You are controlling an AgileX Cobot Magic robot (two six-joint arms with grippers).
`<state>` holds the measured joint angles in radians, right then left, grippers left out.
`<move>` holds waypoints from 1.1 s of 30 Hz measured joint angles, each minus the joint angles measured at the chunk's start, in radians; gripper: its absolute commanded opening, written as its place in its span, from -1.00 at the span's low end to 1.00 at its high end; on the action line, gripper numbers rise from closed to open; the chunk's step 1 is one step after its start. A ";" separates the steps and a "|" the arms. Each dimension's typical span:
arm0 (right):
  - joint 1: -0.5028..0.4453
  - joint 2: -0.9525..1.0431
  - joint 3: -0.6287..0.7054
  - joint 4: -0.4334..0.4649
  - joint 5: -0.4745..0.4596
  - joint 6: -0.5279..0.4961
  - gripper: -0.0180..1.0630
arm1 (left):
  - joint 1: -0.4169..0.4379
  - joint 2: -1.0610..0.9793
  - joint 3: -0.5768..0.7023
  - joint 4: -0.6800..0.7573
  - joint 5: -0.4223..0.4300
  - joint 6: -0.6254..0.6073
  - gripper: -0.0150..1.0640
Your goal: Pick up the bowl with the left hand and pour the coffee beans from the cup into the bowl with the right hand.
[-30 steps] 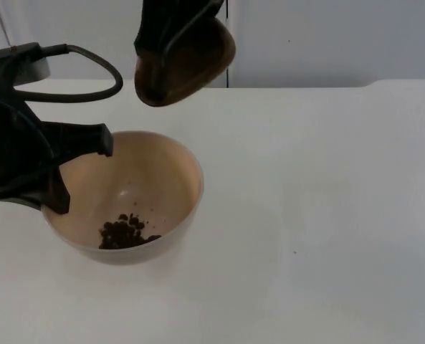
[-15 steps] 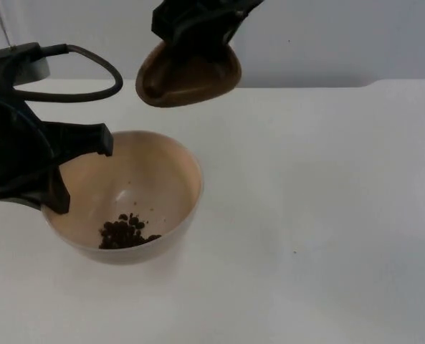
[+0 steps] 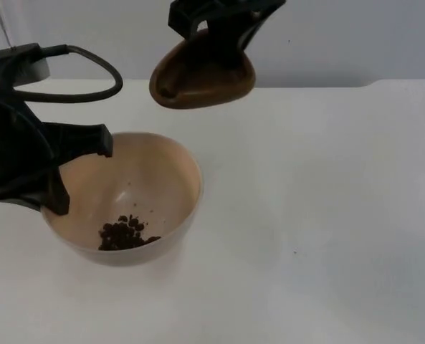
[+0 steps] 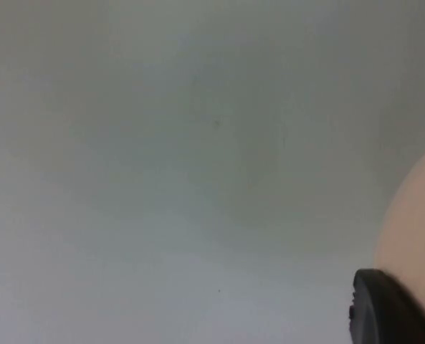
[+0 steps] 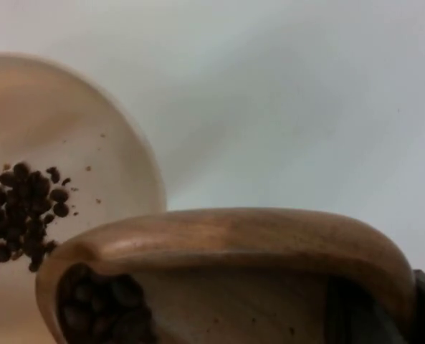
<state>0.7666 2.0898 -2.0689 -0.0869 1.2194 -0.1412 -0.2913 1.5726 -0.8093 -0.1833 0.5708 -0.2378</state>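
A beige bowl (image 3: 151, 175) with a small heap of coffee beans (image 3: 126, 233) in its bottom is at the left of the table. My left gripper (image 3: 74, 168) is shut on its left rim. The bowl's outer wall (image 4: 416, 229) shows beside a black fingertip (image 4: 384, 312). My right gripper (image 3: 223, 36) is shut on a brown wooden cup (image 3: 205, 75), held tilted above the table behind the bowl, mouth toward the bowl. Some beans (image 5: 101, 308) still lie inside the cup (image 5: 234, 240). Past its rim are the bowl (image 5: 90, 136) and the poured beans (image 5: 22, 211).
The white table (image 3: 320, 215) stretches open to the right of the bowl and toward the front. The grey partition wall (image 3: 341, 43) closes the far edge behind the cup.
The right gripper has carried the cup to the right, away from above the bowl's rim, and turned it somewhat. The left gripper and the bowl have stayed put.
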 measured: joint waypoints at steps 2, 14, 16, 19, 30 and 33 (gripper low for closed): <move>-0.012 0.000 0.000 0.017 0.000 0.000 -0.97 | 0.000 0.000 0.000 0.000 0.011 0.000 -0.98; -0.196 -0.001 0.150 0.080 -0.023 -0.004 -0.97 | 0.000 0.000 0.000 0.035 0.019 0.000 -0.98; -0.218 -0.001 0.218 0.080 -0.059 0.000 -0.97 | 0.000 0.000 0.000 0.042 0.007 0.000 -0.98; -0.224 -0.001 0.295 0.078 -0.108 0.010 -0.97 | 0.000 0.002 0.000 0.044 -0.011 0.000 -0.98; -0.224 -0.002 0.584 0.087 -0.348 0.043 -0.97 | 0.000 0.113 0.000 0.052 -0.131 0.000 -0.98; -0.224 -0.002 0.670 0.087 -0.419 0.052 -0.97 | 0.000 0.144 0.000 0.052 -0.172 0.000 -0.98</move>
<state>0.5427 2.0876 -1.3986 0.0000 0.8005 -0.0897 -0.2913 1.7163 -0.8093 -0.1309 0.3985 -0.2378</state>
